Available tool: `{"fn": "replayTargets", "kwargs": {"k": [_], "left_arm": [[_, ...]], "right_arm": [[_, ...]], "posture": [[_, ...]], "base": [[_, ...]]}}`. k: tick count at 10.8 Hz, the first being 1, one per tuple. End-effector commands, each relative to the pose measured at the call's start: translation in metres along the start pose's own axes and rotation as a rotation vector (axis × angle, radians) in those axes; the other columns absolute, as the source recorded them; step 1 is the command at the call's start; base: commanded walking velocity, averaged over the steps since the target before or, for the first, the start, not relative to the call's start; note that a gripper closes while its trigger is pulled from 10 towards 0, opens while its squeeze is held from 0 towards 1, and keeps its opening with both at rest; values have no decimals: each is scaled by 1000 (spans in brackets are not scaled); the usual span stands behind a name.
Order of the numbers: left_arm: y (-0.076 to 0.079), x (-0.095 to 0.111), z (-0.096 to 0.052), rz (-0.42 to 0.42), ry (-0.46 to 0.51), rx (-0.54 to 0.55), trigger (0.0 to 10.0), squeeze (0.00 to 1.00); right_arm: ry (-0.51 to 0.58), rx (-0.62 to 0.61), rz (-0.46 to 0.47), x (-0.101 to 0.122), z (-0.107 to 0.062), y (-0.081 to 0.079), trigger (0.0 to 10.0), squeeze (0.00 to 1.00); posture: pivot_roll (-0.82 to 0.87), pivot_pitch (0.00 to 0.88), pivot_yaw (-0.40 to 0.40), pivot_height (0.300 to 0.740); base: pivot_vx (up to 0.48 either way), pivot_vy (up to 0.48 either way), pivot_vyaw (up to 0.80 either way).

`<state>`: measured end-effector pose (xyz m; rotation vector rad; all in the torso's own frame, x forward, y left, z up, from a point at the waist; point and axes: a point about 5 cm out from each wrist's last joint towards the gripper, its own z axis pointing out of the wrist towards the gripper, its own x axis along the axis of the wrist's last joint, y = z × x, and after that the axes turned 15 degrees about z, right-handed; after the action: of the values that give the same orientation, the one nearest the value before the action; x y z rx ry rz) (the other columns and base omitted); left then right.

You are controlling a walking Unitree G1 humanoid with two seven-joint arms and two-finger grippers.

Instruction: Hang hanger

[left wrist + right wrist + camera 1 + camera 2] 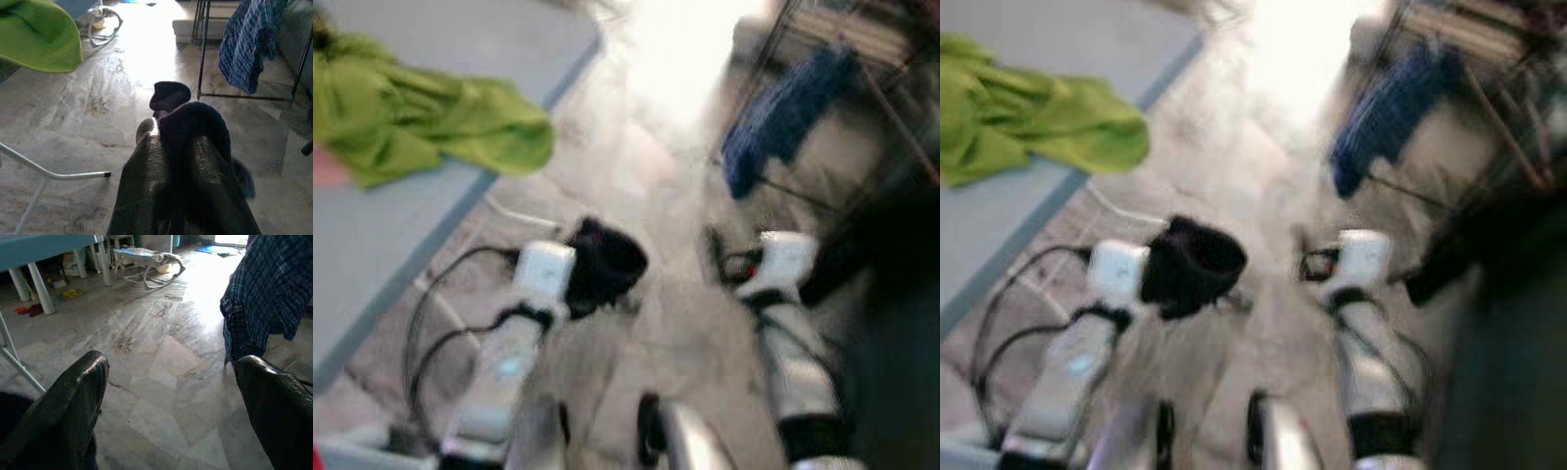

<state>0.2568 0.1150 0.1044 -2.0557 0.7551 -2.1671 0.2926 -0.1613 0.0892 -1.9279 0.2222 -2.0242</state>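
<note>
Left wrist view looks along the left gripper [183, 147], whose black fingers stand close together and seem wrapped in a dark, limp cloth [195, 166]; whether they actually clamp it I cannot tell, and no hanger can be made out in it. In the blurred head views the same dark bundle [602, 259] sits at the left wrist, over the pale tiled floor [646, 176]. The right gripper [171, 401] hangs beside it with its two fingers wide apart and nothing between them. A blue checked shirt [264, 298] hangs on a thin metal drying rack [203, 49] at far right, while a green garment [421, 117] lies on a grey table [372, 255] at left. Judging by its folds, the dark item is soft and light; it should sag and slip, so a hold high on a bunched edge would serve best. The rack bar at far right looks the likely place to hang.
</note>
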Motion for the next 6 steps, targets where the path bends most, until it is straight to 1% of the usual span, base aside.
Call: {"fn": "replayTargets", "kwargs": {"k": [1,3,5,6], "left_arm": [[8,11,2,-14,47,-34,10000,0],[11,11,0,-26,51,-54,10000,0],[9,5,-3,-27,37,-46,10000,0],[8,5,-3,-24,36,-44,10000,0]], "right_arm": [[7,-37,-21,4,-4,13,10000,0],[19,-43,-18,5,-4,14,10000,0],[32,-44,-19,7,-5,16,10000,0],[31,-48,-21,7,-5,17,10000,0]], "posture": [[42,215,-30,740],[44,214,-30,740],[44,213,-29,740],[45,214,-28,740]], "base": [[311,0,-800],[336,0,-800],[358,0,-800],[480,0,-800]]}}
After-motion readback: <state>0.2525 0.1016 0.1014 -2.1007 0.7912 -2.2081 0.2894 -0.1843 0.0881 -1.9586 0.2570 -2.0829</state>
